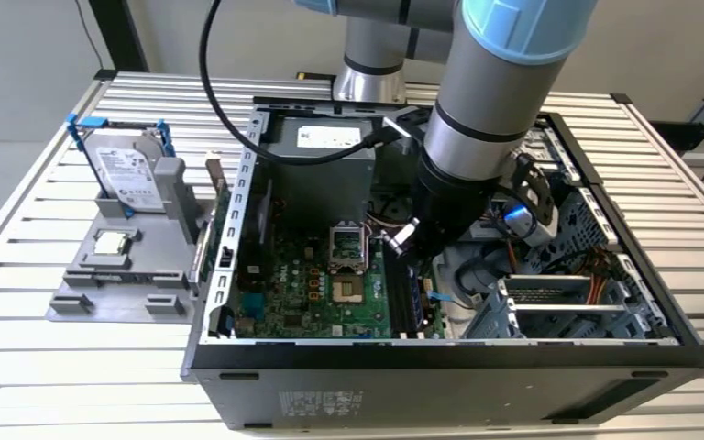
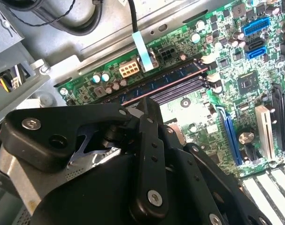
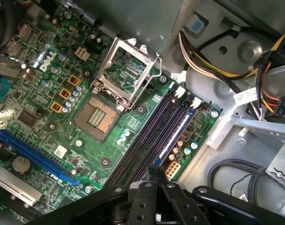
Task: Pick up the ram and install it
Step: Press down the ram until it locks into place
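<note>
Ram (image 3: 173, 138), long dark blue stick seated in motherboard (image 3: 53, 117) slot, end effector (image 3: 156, 176) closed, empty, just above.

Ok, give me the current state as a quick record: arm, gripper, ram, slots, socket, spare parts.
arm: reaching down into the open computer case
gripper: just above one end of the memory slots
ram: lying along the slot nearest the board's edge; cannot tell if latched
other slots: three beside it, empty
processor socket: empty, its frame lifted
hard drive: upright in the grey fixture, at the exterior view's left
processor chip: on the same fixture, outside the case
</note>
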